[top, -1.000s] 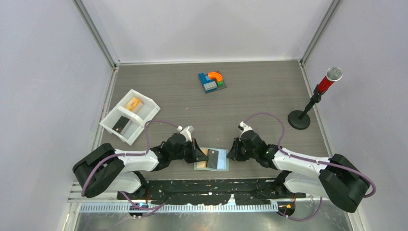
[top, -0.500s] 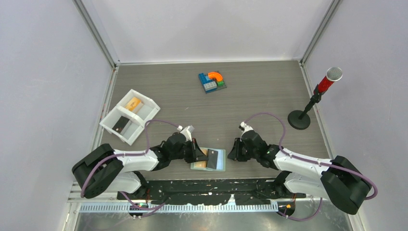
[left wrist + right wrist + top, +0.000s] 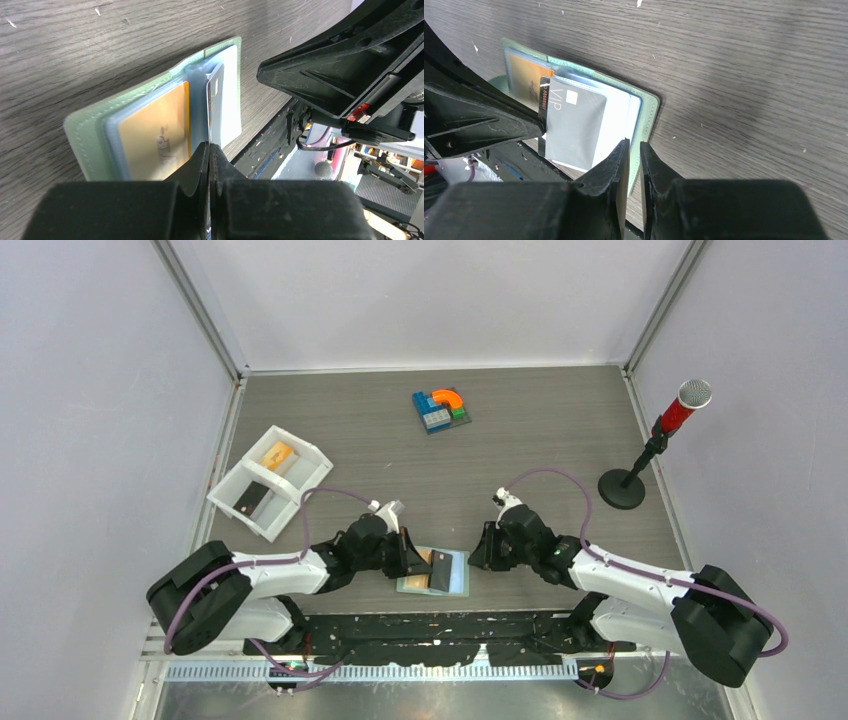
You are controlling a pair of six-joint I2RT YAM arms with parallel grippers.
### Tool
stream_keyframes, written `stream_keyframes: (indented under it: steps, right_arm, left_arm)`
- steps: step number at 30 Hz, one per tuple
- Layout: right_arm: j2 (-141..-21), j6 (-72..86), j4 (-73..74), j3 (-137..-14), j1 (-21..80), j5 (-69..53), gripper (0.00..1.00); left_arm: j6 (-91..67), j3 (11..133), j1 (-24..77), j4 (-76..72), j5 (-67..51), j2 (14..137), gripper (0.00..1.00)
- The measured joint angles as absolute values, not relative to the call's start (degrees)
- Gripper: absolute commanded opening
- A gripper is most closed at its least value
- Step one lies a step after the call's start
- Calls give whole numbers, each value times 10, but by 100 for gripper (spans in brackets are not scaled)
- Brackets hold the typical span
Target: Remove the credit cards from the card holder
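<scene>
Grey desk, near edge: card holder lies open. Left claw pinches dark card (partly out of the holder); right claw, nearly pressed together, holds nothing at the cover's right edge.

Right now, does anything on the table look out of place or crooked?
One thing: a dark card sticks partly out of the open card holder, tilted over its pages, its edge pinched by the left gripper. Nothing looks spilled or damaged.
</scene>
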State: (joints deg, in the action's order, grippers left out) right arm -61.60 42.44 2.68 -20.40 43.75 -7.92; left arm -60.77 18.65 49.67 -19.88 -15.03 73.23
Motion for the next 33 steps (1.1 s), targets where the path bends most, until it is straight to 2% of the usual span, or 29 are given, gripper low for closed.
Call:
stream_keyframes:
  steps: [13,20,26,33]
  right_arm:
    - [-613,441,-10,-204,473,-100,22]
    - [-684,450,-50,-209,485,-108,22]
    - [-729,455,-76,-210,485,-109,22]
    - [-720,457,-76,-215,485,-106,22]
  left_arm:
    - [-597,188,497,-150,-124,690,0]
    - [-578,220,489,-54,-81,649,0]
    - [-569,228,463,-13,-71,637,0]
    - [-562,234,422,20,-79,617,0]
